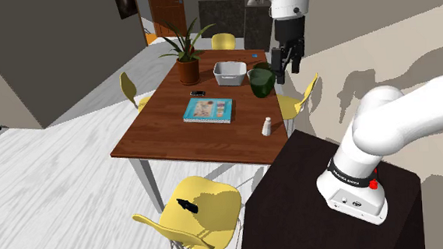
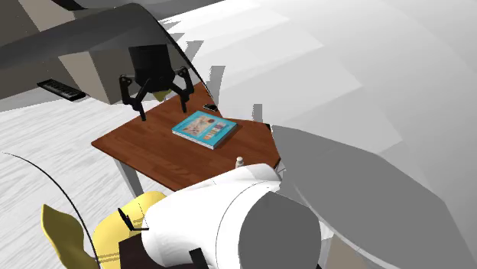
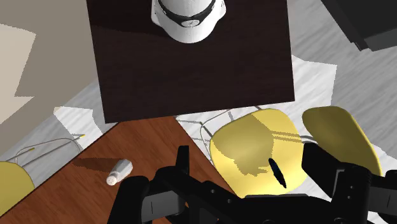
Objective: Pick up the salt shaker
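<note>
The desk (image 1: pixel 166 138) is showing dark, grained wood (fairly matt); the chair (image 1: pixel 213 210) is looking smooth, glossy yellow.

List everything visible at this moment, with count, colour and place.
Table: one, brown wood, centre.
Salt shaker: one, white, table edge nearest the stand.
Book: one, teal, mid-table.
Basket: one, white, table's far end.
Pot: one, dark green, beside the basket.
Potted plant: one, green, far corner.
Flat item: one, dark, between plant and book.
Chairs: four, yellow, around the table.
Small object: one, black, on the nearest chair's seat.
Stand: one, dark box, beside the table.
Arm: one, white, on the stand.
Pincer: one, black, open, raised over the table.
</note>
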